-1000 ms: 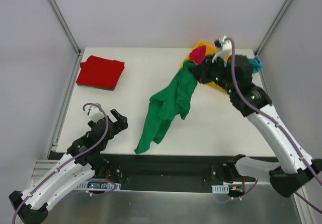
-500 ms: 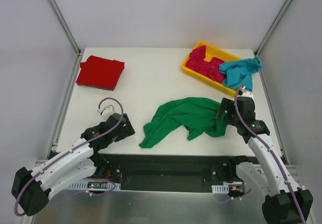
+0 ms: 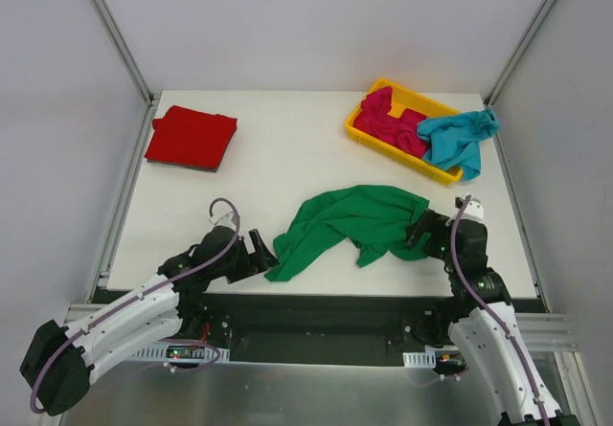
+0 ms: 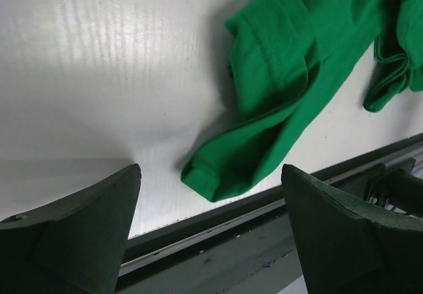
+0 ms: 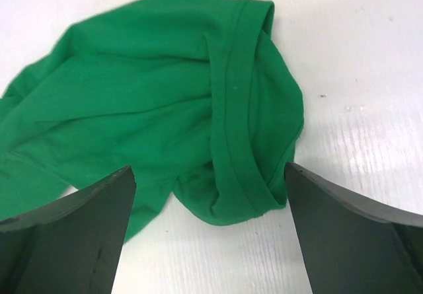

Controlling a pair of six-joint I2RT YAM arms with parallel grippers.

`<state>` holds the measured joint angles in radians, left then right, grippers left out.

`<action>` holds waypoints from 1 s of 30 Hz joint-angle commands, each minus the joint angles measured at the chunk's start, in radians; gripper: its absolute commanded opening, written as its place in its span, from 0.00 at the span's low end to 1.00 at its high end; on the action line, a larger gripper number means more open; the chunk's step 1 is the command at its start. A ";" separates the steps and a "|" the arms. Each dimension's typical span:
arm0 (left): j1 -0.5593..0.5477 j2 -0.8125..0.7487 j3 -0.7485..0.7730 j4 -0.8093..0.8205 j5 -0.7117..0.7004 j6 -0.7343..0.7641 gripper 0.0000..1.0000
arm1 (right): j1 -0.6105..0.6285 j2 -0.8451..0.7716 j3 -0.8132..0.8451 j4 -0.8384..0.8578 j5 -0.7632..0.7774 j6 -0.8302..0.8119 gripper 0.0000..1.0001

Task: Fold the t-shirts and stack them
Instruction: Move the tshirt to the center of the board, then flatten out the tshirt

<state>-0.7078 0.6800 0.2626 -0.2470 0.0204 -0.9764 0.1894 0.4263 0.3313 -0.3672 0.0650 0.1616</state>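
Observation:
A crumpled green t-shirt (image 3: pixel 350 220) lies on the white table near the front edge. My left gripper (image 3: pixel 263 252) stands open at the shirt's lower-left tip. In the left wrist view a green cuff (image 4: pixel 221 175) lies on the table just ahead of the left gripper (image 4: pixel 210 175), untouched. My right gripper (image 3: pixel 419 230) is open at the shirt's right end; the right wrist view shows the bunched hem (image 5: pixel 238 142) ahead of the right gripper (image 5: pixel 210 168). A folded red t-shirt (image 3: pixel 192 137) rests at the back left. Magenta-pink (image 3: pixel 388 120) and teal (image 3: pixel 458 137) t-shirts lie in the tray.
The yellow tray (image 3: pixel 362 137) stands at the back right, with the teal shirt draped over its right rim. The table's front edge and a dark metal rail (image 4: pixel 277 228) run right below the left gripper. Grey walls enclose the table.
The right gripper carried the green shirt from the tray to the table front and let it go. The left arm has moved right, up to the shirt's lower-left tip.

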 commanded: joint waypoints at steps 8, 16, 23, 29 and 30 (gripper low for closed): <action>-0.051 0.084 -0.080 0.166 0.187 0.045 0.76 | 0.004 0.103 0.011 0.103 -0.099 0.029 0.96; -0.064 0.073 -0.108 0.183 0.197 0.042 0.45 | 0.004 0.117 0.005 0.111 -0.114 0.030 0.96; -0.067 0.081 -0.109 0.186 0.202 0.047 0.20 | 0.004 0.108 0.005 0.106 -0.111 0.029 0.96; -0.081 0.130 -0.097 0.186 0.171 0.030 0.08 | 0.005 0.117 0.005 0.105 -0.116 0.030 0.96; -0.082 0.142 -0.094 0.186 0.165 0.025 0.06 | 0.004 0.118 0.005 0.106 -0.116 0.029 0.96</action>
<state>-0.7742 0.7891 0.1646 -0.0551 0.2081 -0.9508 0.1898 0.5426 0.3290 -0.2943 -0.0395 0.1802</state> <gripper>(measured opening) 0.087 0.959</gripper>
